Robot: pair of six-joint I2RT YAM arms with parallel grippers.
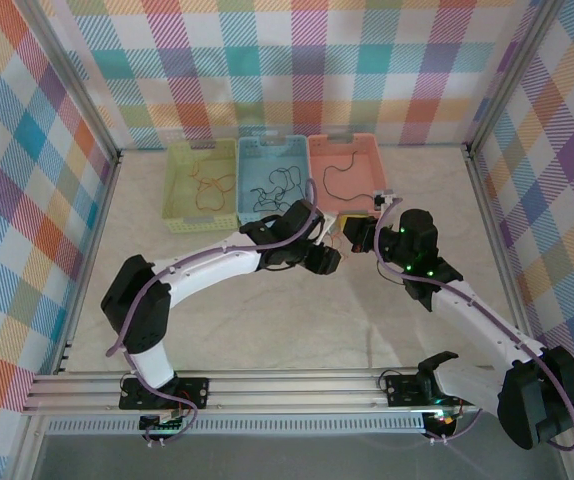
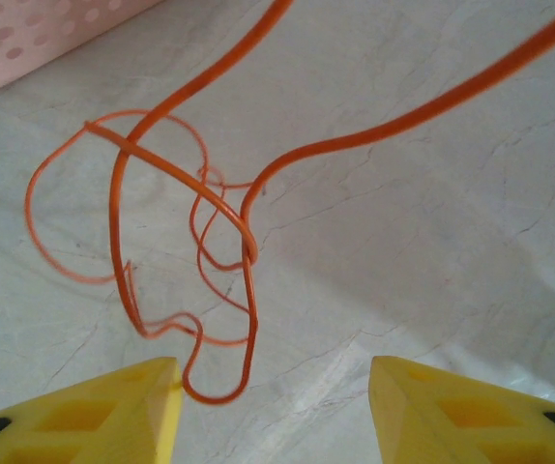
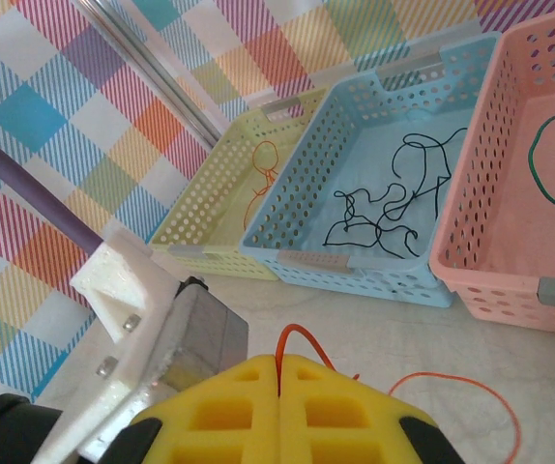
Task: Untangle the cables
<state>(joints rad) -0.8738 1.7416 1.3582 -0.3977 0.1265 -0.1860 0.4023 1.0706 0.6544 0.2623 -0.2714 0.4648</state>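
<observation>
An orange cable (image 2: 248,242) hangs in a loose knot of loops over the pale table, and two strands run up and off to the right. My left gripper (image 2: 276,411) is open just below it, with the lowest loop brushing the left finger (image 2: 113,411); nothing is clamped. My right gripper (image 3: 279,365) is shut on the orange cable (image 3: 302,340), which arches out from between its pads. From above, the two grippers (image 1: 329,260) (image 1: 359,238) sit close together in front of the baskets.
Three perforated baskets stand at the back. The yellow-green one (image 3: 210,208) holds an orange cable, the blue one (image 3: 374,266) holds a black cable (image 3: 394,203), and the pink one (image 3: 495,280) holds a dark green cable (image 3: 548,169). Plaid walls and metal posts enclose the table.
</observation>
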